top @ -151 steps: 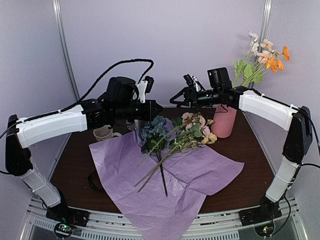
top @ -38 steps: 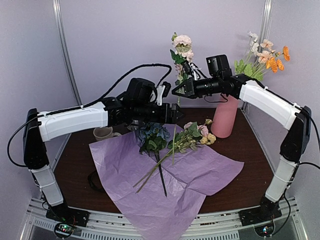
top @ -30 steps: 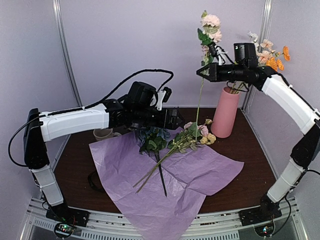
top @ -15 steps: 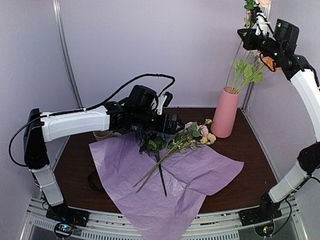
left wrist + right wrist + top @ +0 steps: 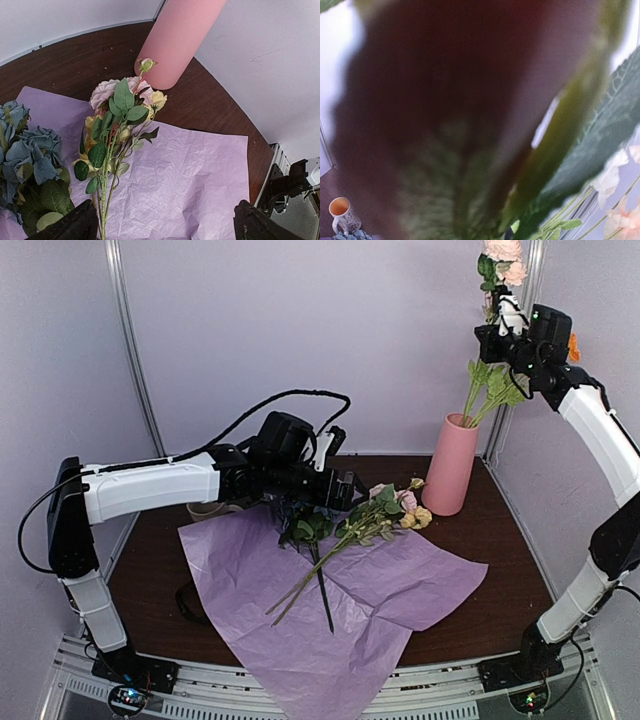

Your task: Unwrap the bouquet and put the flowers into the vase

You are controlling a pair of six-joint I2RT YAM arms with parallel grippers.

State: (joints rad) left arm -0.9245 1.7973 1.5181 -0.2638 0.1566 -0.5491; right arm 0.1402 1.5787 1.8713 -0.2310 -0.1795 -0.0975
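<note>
Flower [image 5: 510, 270] gripped high above vase [image 5: 449, 476]

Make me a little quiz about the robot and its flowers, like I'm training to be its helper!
1. True or false: the vase lies tipped over on the purple paper.
2. Which arm holds a pink flower up in the air? A) left B) right C) neither
3. Fill in: the left gripper hangs over the flowers on the paper with its jaws ____.

Key: 1 false, it stands upright on the table. 2 B, the right gripper. 3 open.
</note>
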